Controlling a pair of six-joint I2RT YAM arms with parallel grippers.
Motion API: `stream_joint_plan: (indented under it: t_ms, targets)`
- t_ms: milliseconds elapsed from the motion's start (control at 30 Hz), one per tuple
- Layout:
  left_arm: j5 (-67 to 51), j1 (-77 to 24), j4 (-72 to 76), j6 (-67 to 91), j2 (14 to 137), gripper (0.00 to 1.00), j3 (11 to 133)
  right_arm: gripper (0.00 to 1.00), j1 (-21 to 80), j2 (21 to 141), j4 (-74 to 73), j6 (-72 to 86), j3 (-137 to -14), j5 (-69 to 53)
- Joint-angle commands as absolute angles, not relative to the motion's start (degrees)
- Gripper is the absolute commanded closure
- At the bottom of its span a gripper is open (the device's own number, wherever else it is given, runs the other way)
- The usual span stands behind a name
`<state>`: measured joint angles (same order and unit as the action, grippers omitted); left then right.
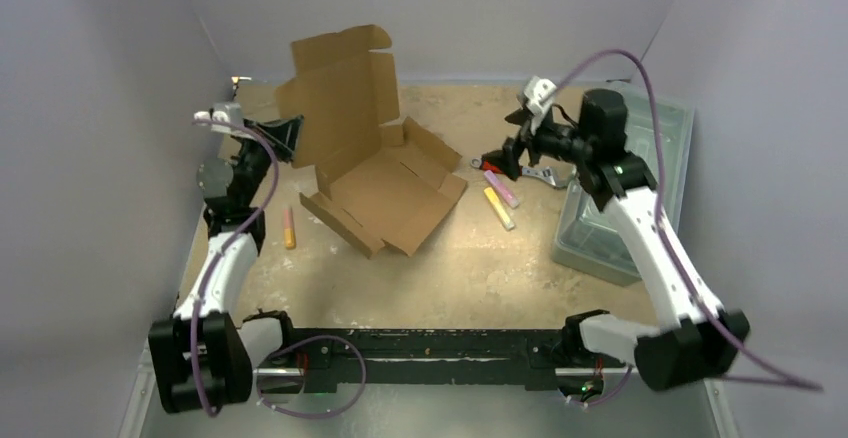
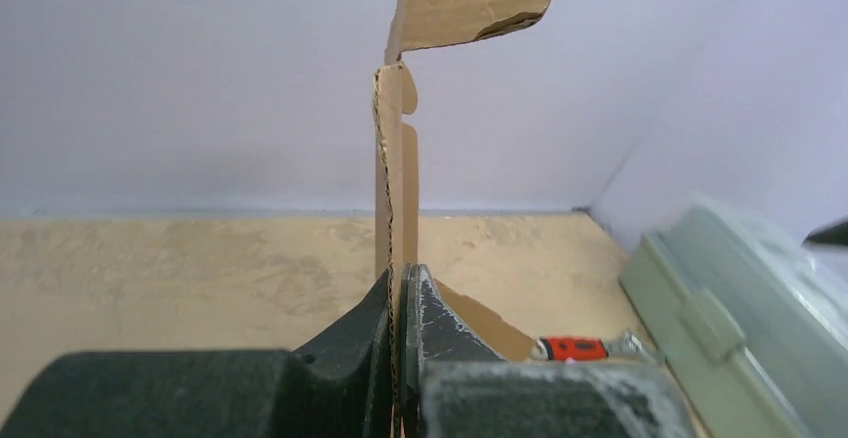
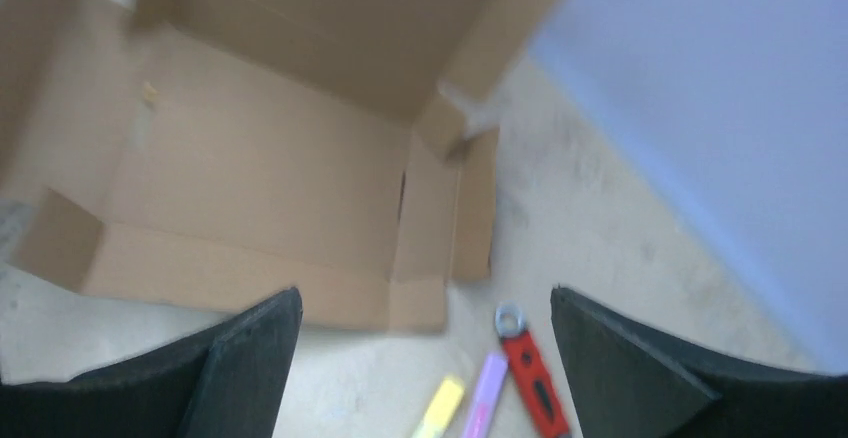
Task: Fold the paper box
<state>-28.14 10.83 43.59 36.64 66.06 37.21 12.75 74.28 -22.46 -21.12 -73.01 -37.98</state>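
The paper box (image 1: 385, 193) is brown cardboard, lying open in the middle of the table, its big lid panel (image 1: 340, 108) raised upright at the back left. My left gripper (image 1: 290, 136) is shut on the left edge of that raised panel; in the left wrist view the cardboard edge (image 2: 392, 178) rises straight from between the fingers (image 2: 440, 323). My right gripper (image 1: 503, 161) is open and empty, hovering right of the box above the markers. In the right wrist view the box (image 3: 260, 178) lies ahead and to the left, apart from the gripper (image 3: 425, 308).
A red-handled wrench (image 1: 535, 171), a pink marker (image 1: 502, 188) and a yellow marker (image 1: 499, 208) lie right of the box. An orange marker (image 1: 289, 228) lies left of it. A translucent grey-green bin (image 1: 620, 208) stands at the right wall.
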Motion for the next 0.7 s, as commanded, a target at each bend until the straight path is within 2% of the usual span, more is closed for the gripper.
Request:
stream_joint_plan:
  t_ms: [0, 67, 233, 400, 533, 667]
  targets:
    - [-30.8, 7.2, 44.4, 20.7, 56.5, 1.00, 30.4, 0.01, 13.2, 61.5, -12.5, -19.5, -62.0, -49.5]
    - [-32.6, 6.5, 43.1, 18.3, 52.3, 1.00, 28.0, 0.01, 13.2, 58.4, -10.7, -18.5, -58.1, -54.3]
    - [-33.6, 4.5, 39.2, 17.2, 45.5, 1.00, 24.9, 0.02, 13.6, 59.0, -18.0, -33.3, -51.1, -67.3]
    - [-34.1, 4.2, 35.8, 17.5, 40.4, 1.00, 23.7, 0.02, 21.2, 60.2, -18.6, -40.8, -46.5, -57.6]
    - [-35.0, 3.1, 28.2, 13.9, 37.6, 1.00, 25.0, 0.04, 22.6, 64.9, -17.9, -39.8, -47.3, -56.5]
    - [-32.6, 1.5, 22.2, 9.8, 35.2, 1.00, 25.8, 0.04, 22.6, 66.3, -4.7, -29.7, -44.8, -50.8]
